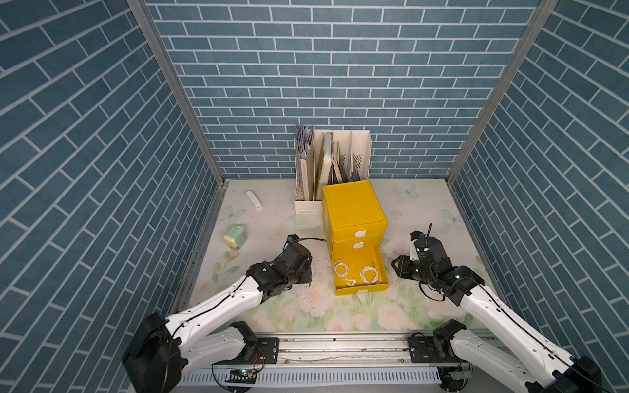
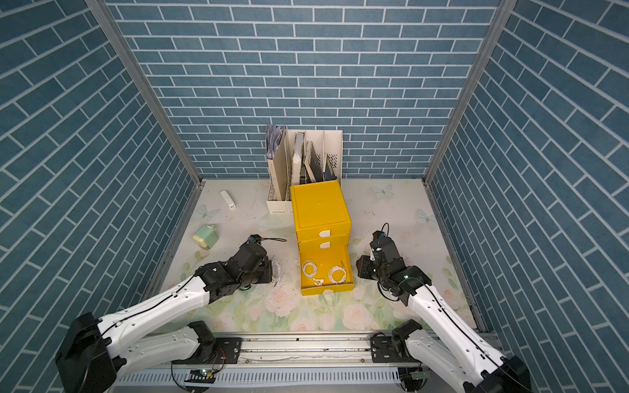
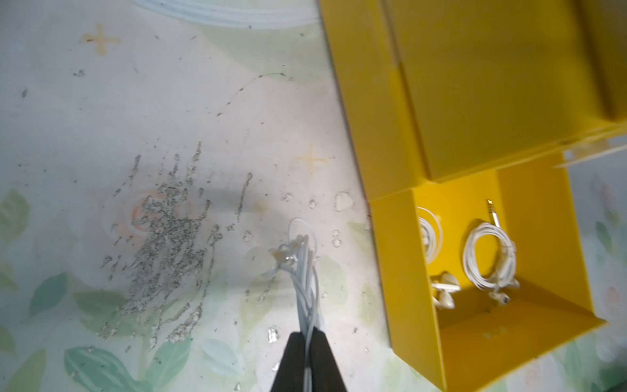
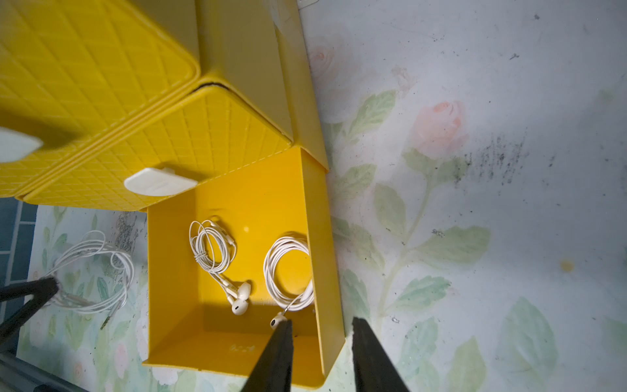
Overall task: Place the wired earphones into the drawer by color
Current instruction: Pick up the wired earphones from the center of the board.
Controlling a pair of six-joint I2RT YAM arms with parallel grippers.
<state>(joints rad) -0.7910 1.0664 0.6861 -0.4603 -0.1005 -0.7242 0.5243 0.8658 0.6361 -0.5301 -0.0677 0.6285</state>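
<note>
One earphone coil (image 3: 304,292), white, in left tool (image 3: 308,336)

Two white earphones (image 4: 270,268) in drawer (image 1: 355,253), third coil (image 3: 305,285) outside

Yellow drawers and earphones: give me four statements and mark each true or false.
1. The bottom drawer is open and holds two white earphone coils. True.
2. The left gripper is open and empty. False: it is shut on a third white coil beside the drawer.
3. The right gripper holds an earphone. False: it is open and holds nothing.
4. The top drawer is closed. True.
</note>
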